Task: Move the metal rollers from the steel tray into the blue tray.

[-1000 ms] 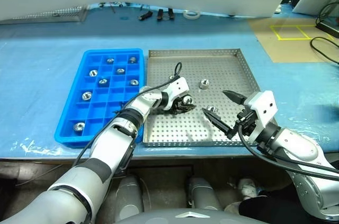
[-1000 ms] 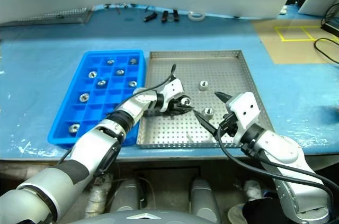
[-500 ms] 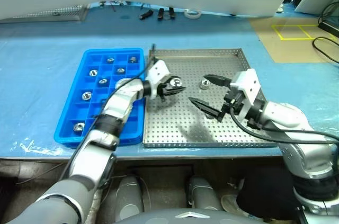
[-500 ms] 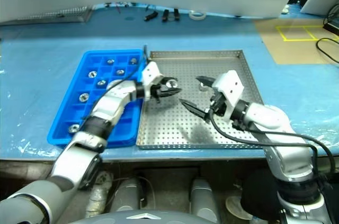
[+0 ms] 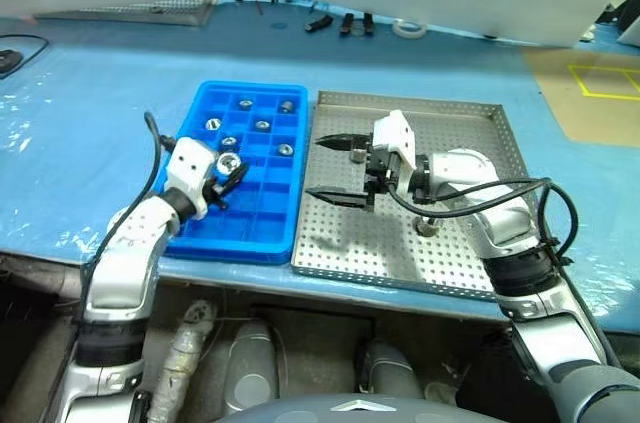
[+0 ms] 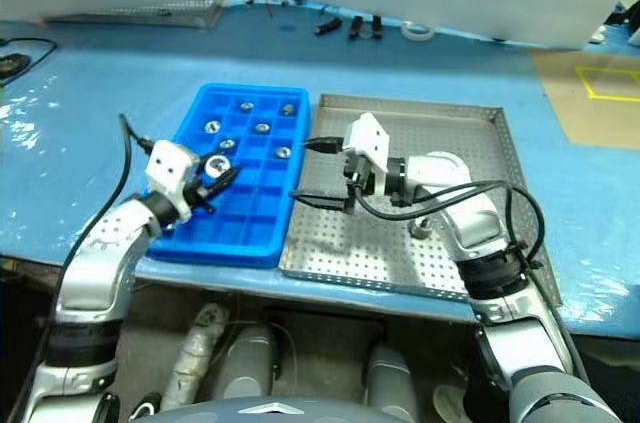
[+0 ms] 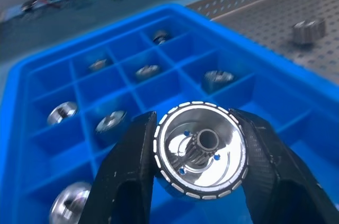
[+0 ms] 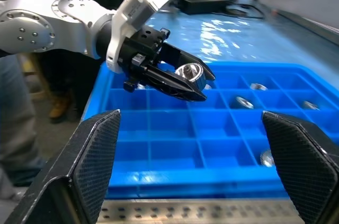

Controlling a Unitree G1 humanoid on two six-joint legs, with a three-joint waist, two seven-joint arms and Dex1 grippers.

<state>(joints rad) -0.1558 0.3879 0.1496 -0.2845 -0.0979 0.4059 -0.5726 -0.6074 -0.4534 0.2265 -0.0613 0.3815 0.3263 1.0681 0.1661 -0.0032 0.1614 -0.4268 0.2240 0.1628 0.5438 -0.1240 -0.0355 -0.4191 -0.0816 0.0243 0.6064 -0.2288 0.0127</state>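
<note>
Over blue tray (image 5: 255,213) | L tool (image 5: 229,170) level, gripping roller (image 7: 201,150) | R tool (image 5: 335,170) agape, empty

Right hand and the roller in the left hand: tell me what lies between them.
Bare blue tray compartments in the right wrist view, between right hand and roller.

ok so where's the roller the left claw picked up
In the head views it sits pinched in the left claw, the roller held above the near left part of the blue tray, beside the steel tray.
</note>
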